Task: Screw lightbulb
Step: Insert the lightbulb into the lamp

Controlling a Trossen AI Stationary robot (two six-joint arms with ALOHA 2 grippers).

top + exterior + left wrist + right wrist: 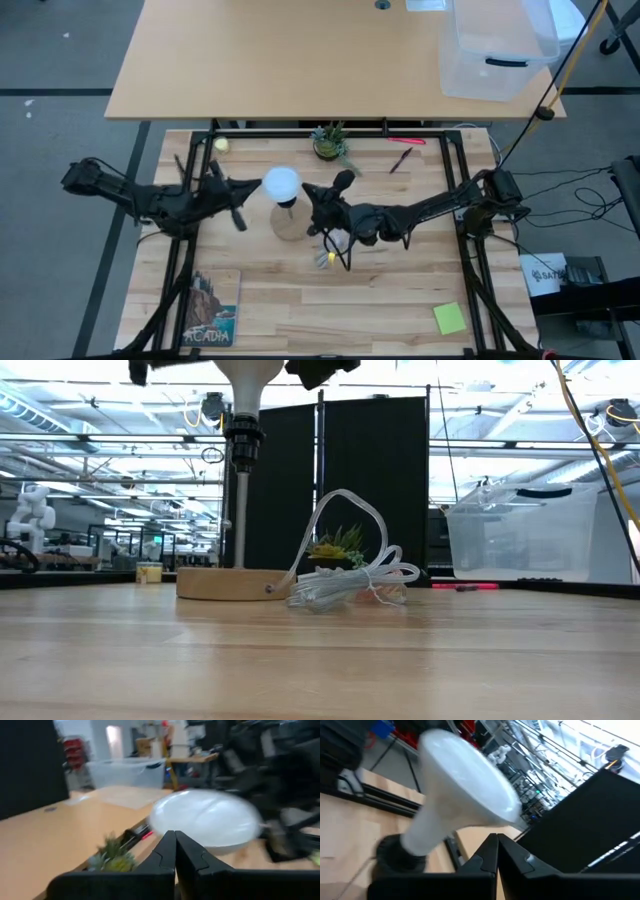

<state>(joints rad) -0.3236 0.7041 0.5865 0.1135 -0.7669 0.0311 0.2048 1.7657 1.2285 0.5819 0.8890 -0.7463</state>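
The white lightbulb (281, 183) stands upright with its white cone (245, 385) in the black socket (243, 440). The socket tops a thin post on the round wooden stand (232, 582), near the table's middle. My left gripper (256, 186) is shut and level, its tips just left of the globe (205, 817). My right gripper (306, 192) is also shut and level, just right of the globe (470, 785). In the low view both grippers show only as dark shapes at the top edge, one on each side of the bulb. My left gripper points its shut fingertips (167, 842) level at the left side of the globe; I cannot tell whether they touch it. My right gripper points its shut fingertips (492, 845) level at the globe's right side, below its widest part; I cannot tell whether they touch it.
A coiled white cord (350, 575) lies on the table just right of the stand. A small potted plant (330, 142) and a red pen (402, 155) lie farther back. A book (212, 308) sits at the near left and a green note (450, 318) at the near right.
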